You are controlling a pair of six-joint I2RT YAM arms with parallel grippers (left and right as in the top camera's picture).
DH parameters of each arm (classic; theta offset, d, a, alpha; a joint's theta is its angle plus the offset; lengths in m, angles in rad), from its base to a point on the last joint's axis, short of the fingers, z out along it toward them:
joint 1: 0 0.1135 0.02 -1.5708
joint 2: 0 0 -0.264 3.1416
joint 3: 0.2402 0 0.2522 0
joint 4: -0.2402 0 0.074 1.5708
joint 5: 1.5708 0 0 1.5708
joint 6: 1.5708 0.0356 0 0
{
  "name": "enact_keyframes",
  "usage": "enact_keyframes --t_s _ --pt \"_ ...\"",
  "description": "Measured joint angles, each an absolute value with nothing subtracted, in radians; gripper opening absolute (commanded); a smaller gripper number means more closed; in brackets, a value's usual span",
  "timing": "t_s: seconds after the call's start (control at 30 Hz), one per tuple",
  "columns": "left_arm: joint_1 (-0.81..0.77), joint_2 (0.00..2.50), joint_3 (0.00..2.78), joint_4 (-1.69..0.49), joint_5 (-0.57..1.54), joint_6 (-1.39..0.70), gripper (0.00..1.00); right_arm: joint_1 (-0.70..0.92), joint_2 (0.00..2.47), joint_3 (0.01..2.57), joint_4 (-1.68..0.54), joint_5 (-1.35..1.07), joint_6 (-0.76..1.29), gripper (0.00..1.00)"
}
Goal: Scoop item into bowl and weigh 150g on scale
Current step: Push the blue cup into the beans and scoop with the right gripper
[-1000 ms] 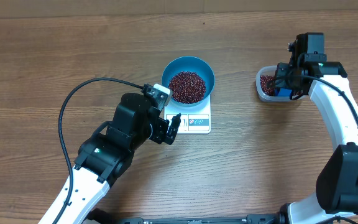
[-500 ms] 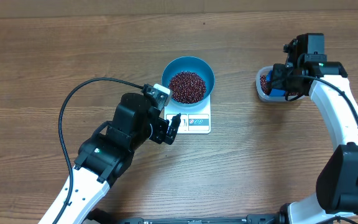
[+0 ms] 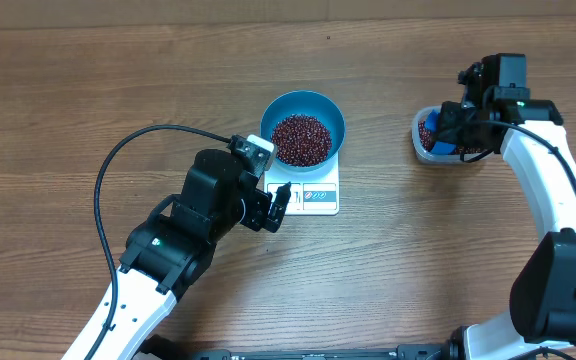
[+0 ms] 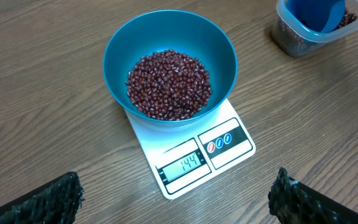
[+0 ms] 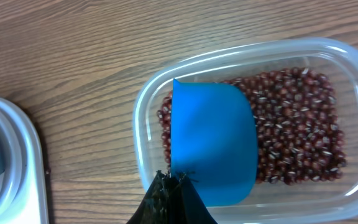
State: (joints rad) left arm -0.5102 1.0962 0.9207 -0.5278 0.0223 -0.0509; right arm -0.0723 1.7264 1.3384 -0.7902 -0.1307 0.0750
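Blue bowl (image 4: pixel 120 56) beyond spread left fingers (image 4: pixel 45 200)

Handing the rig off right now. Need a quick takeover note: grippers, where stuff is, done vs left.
Left gripper: open, empty, hovering by the display edge of the scale.
Right gripper: shut on the scoop, down in the tub.
Bowl sits on the scale with beans in it; display reads 144.
Done: most of the fill.
Left: a small top-up to 150, probably well under a full scoop.
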Motion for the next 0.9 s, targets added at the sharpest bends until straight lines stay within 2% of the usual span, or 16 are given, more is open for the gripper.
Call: enact_keyframes --t_s 0.9 --pt "-0.510 1.096 0.921 -0.528 0.022 -0.051 0.99 -0.218 1.726 1.338 -0.806 -0.289 0.078 0.04"
